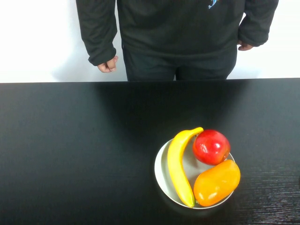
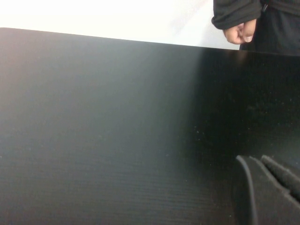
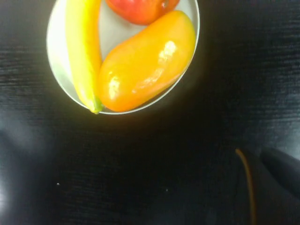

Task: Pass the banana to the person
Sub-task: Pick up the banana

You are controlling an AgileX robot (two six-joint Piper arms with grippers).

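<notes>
On round plate [image 1: 161, 174]: smooth curved banana [image 1: 176, 164]; left gripper [image 2: 257, 163], right gripper [image 3: 255, 157] over table [image 1: 70, 150]

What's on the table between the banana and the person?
Nothing: in the high view only bare black table separates the banana from the person. Neither gripper shows there.

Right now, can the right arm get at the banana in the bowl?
Probably yes. The banana lies uncovered along the bowl edge beside the mango, nothing above it. The right end effector sits near the bowl; the left end effector is over bare table.
</notes>
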